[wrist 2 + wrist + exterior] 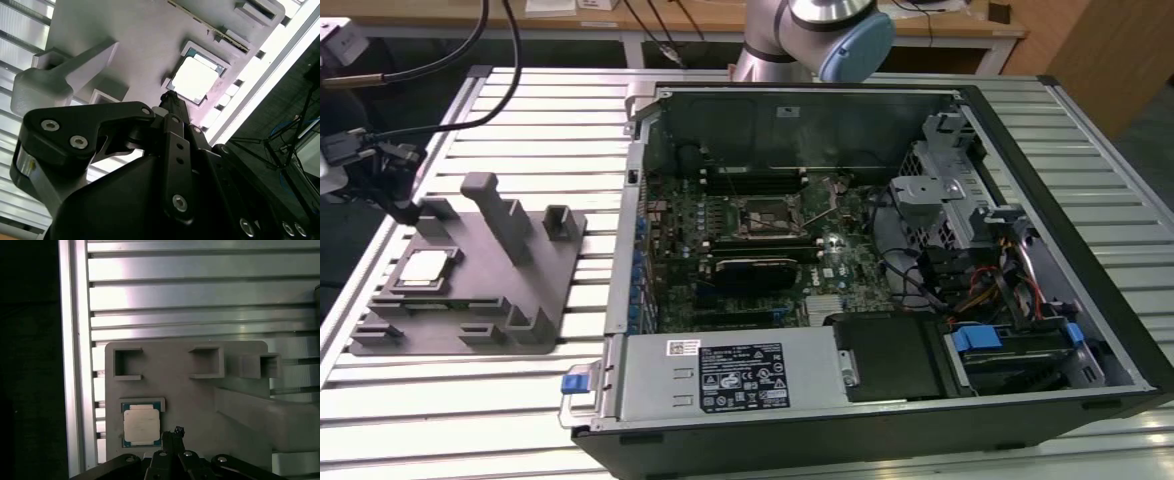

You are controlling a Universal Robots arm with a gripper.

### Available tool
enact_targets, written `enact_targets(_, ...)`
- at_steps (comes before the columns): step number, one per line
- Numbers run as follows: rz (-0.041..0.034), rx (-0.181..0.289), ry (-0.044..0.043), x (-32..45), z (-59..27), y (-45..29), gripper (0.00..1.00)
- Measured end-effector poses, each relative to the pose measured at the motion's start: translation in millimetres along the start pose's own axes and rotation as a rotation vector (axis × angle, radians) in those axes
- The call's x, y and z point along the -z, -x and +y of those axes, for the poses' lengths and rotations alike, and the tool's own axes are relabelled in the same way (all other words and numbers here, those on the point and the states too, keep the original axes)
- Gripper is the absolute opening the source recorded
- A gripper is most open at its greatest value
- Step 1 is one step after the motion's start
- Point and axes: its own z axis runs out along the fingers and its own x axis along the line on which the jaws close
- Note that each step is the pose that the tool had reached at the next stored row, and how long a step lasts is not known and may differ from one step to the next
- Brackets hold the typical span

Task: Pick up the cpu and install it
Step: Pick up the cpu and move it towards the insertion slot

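1. Gripper point(410, 212), black with a narrow tip, hangs over the flat grey plastic holder block point(520, 290) at its edge on the exterior view's left. Its fingers are closed together and hold nothing.
2. The cpu point(427, 268), a small flat silvery square chip, lies in a recess near that edge, just beside the tip.
3. The open black metal computer case point(881, 420) stands further right on the slatted aluminium table point(454, 410).

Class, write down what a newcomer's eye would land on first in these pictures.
The open computer case dominates the exterior view, its motherboard exposed. At that view's left, a grey fixture holds the cpu; in the first wrist view the gripper is poised near it.
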Motion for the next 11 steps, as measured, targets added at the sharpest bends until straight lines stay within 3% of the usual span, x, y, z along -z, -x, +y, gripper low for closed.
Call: enact_targets(11, 0.0001, 0.0, 0.0, -8.4, -3.6, -1.1, 0.11)
